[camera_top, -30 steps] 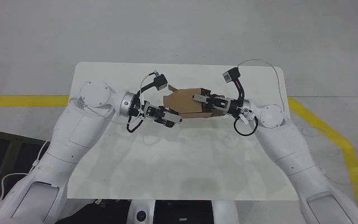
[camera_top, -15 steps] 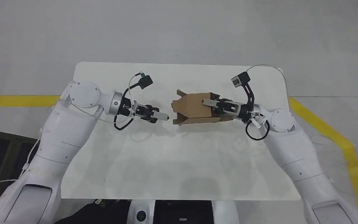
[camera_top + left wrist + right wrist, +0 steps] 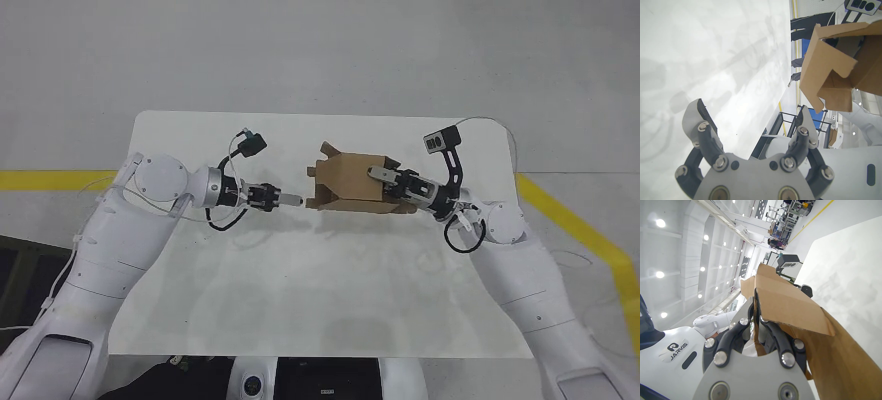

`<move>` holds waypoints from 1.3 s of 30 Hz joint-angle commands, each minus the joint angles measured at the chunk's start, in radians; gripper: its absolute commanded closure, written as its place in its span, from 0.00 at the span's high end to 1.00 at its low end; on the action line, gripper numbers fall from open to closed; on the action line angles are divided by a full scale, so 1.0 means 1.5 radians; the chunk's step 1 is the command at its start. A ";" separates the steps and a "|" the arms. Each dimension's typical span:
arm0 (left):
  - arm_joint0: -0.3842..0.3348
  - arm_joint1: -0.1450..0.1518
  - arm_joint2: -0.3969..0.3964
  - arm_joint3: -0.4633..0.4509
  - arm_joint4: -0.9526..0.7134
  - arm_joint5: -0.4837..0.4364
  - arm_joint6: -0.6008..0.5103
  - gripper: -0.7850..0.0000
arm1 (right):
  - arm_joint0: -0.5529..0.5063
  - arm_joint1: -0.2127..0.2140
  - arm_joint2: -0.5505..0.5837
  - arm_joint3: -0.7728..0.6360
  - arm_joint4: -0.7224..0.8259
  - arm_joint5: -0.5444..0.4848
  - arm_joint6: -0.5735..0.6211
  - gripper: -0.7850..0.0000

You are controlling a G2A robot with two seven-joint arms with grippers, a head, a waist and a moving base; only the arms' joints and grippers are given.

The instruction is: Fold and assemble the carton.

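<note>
You have the carton [image 3: 352,180] near the table's [image 3: 200,300] far edge, one wall clamped in the right gripper [image 3: 755,311]. Left gripper [image 3: 751,108] sits just beside the carton, fingers apart, not touching it.

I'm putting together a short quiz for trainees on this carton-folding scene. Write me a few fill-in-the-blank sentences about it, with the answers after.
1. The brown cardboard carton is clamped by the ___ arm's gripper.
2. The left gripper holds nothing, and its jaws stand ___.
3. The flat table under both arms is ___ in colour.

Missing words: right; open; white.
</note>
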 commanded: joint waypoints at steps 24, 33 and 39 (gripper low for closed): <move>-0.033 -0.011 0.023 0.006 -0.054 -0.015 -0.007 1.00 | 0.013 -0.026 -0.047 -0.008 0.022 0.008 0.022 0.00; -0.038 -0.012 0.026 0.010 -0.061 -0.019 -0.012 1.00 | 0.017 -0.030 -0.049 -0.008 0.024 0.016 0.041 0.00; -0.041 -0.014 0.031 0.014 -0.065 -0.023 -0.013 1.00 | 0.017 -0.034 -0.051 -0.007 0.023 0.018 0.043 0.00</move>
